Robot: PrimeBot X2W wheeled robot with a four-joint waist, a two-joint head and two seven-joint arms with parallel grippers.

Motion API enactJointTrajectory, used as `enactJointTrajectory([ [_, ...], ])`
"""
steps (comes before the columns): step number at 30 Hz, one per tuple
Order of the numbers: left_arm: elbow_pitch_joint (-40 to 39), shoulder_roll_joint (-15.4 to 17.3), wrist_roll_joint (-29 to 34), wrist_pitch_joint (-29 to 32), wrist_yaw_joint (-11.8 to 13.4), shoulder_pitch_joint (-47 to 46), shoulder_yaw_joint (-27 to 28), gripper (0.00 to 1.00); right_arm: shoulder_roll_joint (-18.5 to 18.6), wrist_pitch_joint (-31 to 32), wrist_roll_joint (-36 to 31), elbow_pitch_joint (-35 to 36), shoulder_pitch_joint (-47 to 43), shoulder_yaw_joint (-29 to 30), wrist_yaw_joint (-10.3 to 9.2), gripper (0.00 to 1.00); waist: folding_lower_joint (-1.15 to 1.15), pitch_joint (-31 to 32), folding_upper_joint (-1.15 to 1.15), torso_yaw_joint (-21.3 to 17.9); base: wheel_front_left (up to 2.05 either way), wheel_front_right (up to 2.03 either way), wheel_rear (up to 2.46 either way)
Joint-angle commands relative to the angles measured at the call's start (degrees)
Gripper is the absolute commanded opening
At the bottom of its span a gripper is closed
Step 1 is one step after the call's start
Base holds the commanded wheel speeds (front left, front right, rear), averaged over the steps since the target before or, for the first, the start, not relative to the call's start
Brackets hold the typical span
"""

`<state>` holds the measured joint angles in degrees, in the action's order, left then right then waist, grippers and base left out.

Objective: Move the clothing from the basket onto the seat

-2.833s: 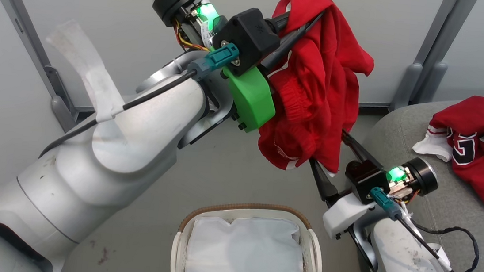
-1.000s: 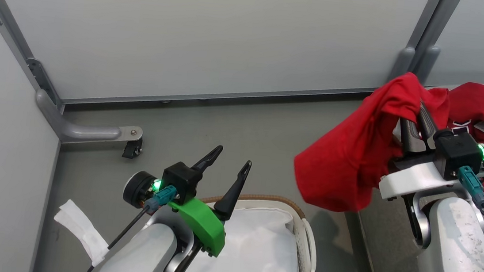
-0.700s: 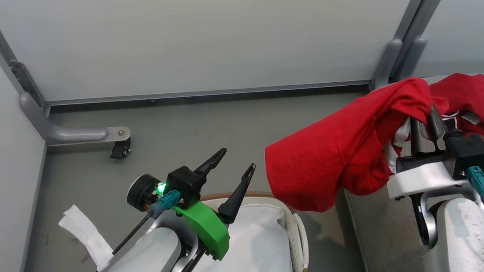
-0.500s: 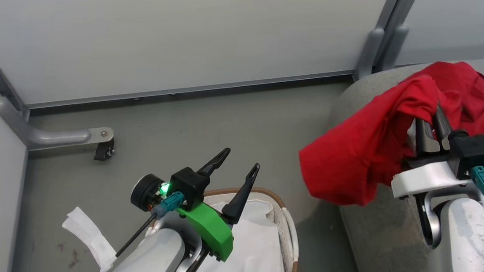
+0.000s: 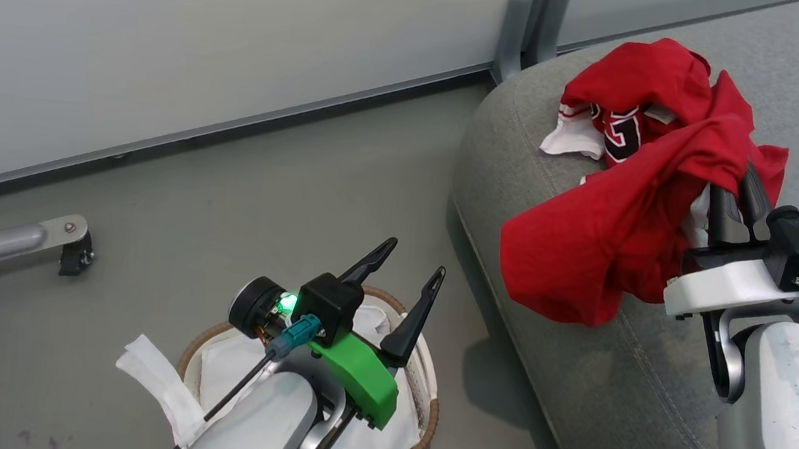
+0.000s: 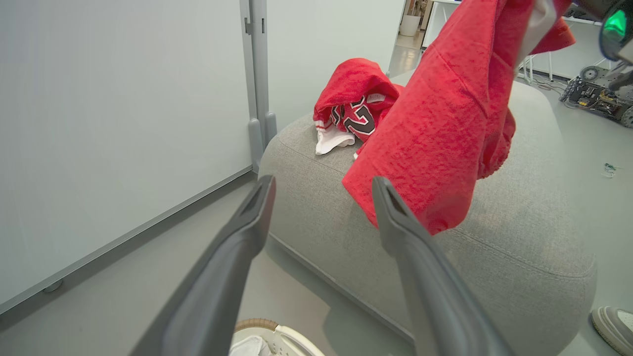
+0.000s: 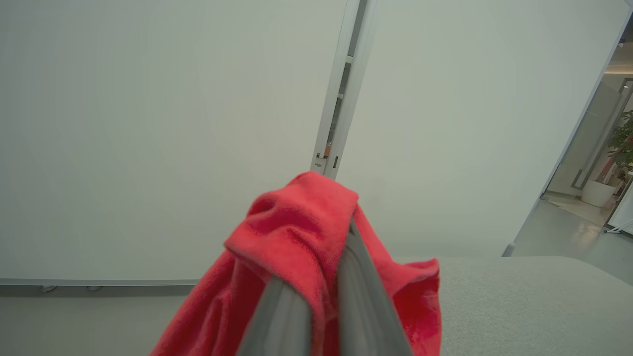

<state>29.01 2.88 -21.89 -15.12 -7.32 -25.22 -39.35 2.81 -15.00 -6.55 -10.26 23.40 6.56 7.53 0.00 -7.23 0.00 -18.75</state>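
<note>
My right gripper (image 5: 737, 185) is shut on a plain red garment (image 5: 611, 230) that drapes over its fingers and hangs above the grey seat (image 5: 548, 356); the same red garment (image 7: 292, 232) wraps the fingertips in the right wrist view. A second red garment (image 5: 646, 101) with a white sleeve and a dark letter lies bunched on the seat behind it. My left gripper (image 5: 414, 259) stands open over the white basket (image 5: 427, 396) with its brown rim and white liner. In the left wrist view the open left gripper (image 6: 321, 185) points at the hanging red garment (image 6: 440, 128) and the seat (image 6: 519, 237).
Grey partition walls (image 5: 205, 37) with a metal post (image 5: 529, 17) stand behind the seat. A partition foot with a caster (image 5: 68, 244) rests on the floor at the left. A shoe (image 6: 613, 326) and another machine (image 6: 593, 91) sit beyond the seat.
The head camera has swung right, bringing more of the seat into view. My right gripper has carried the plain red garment further over the seat, beside the lettered one. The left gripper has opened.
</note>
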Motion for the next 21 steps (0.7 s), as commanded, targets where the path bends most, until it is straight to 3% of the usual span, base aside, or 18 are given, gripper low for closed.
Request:
enactJointTrajectory([
  [1, -0.2, 0.1, 0.1, 0.0, -0.2, -0.6, -0.3, 1.00, 0.2, -0.3, 0.2, 0.3, 0.7, 0.0, -0.08, 0.00, 0.00, -1.9, 0.00, -2.3, 0.00, 0.00, 0.00],
  [11, 0.2, 0.1, 0.0, 0.0, -0.2, -2.1, -1.8, 1.00, 0.5, -0.3, -0.7, 1.5, 4.3, 2.4, -0.08, 0.00, 0.00, -4.1, 0.00, -3.0, 0.00, 0.00, 0.00],
  [15, 0.2, 0.5, 0.2, 0.0, -0.2, -3.3, -2.2, 1.00, 3.5, -0.3, -1.5, 2.2, 9.5, 5.1, -0.08, 0.00, 0.00, -5.8, 0.00, -2.1, 0.00, 0.00, 0.00],
  [21, -1.5, 0.9, 0.7, 0.0, -0.2, -5.2, -3.0, 1.00, 10.9, -0.3, -2.2, 0.6, 19.0, 9.4, -0.08, 0.00, 0.00, -9.6, 0.00, 0.5, 0.00, 0.00, 0.00],
])
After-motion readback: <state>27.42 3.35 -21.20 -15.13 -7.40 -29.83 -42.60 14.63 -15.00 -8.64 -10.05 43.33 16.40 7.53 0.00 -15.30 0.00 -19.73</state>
